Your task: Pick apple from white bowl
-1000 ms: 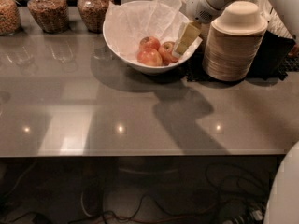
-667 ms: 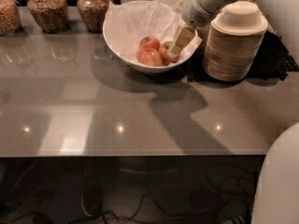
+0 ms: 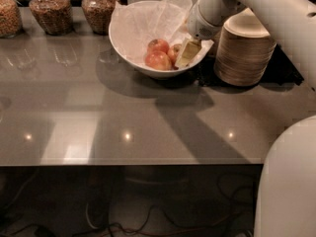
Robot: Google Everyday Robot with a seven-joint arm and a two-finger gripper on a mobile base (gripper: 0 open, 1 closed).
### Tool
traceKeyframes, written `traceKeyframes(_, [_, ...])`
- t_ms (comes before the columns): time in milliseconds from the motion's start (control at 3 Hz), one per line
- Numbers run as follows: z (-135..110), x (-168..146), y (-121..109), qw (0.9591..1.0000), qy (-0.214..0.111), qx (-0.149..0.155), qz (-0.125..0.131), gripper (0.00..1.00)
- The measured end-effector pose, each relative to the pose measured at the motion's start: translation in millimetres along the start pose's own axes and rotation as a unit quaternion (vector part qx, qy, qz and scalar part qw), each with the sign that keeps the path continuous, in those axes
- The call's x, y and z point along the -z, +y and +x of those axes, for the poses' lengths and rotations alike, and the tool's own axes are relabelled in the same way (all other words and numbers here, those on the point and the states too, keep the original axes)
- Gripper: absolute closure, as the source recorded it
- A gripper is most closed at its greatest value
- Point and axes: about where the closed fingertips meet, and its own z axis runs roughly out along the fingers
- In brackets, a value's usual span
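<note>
The white bowl [image 3: 129, 42], lined with crumpled white tissue, stands at the back middle of the grey table. Three apples lie in it. The red apple [image 3: 173, 52] is the right-hand one and is partly hidden by my gripper. A red apple with a yellowish top [image 3: 158, 45] lies behind, and a paler one [image 3: 158, 61] lies in front. My gripper [image 3: 185, 53] reaches down into the bowl from the upper right and sits right against the red apple's right side.
A tall stack of tan disposable bowls [image 3: 244, 51] stands just right of the white bowl, under my arm. Glass jars [image 3: 47, 9] [image 3: 98, 4] line the back left edge. My white body [image 3: 289, 181] fills the lower right corner.
My gripper has moved left and down, deeper into the bowl and closer to the right-hand apple. The apples and bowl have not moved.
</note>
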Motion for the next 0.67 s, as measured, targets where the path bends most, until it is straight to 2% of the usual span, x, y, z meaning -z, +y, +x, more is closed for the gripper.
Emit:
traceKeyframes(333, [6.4, -13.5, 7.0, 0.9998, 0.015, -0.003, -0.014, 0.25])
traceKeyframes(667, [12.0, -22.2, 10.1, 0.9994, 0.026, -0.007, -0.022, 0.33])
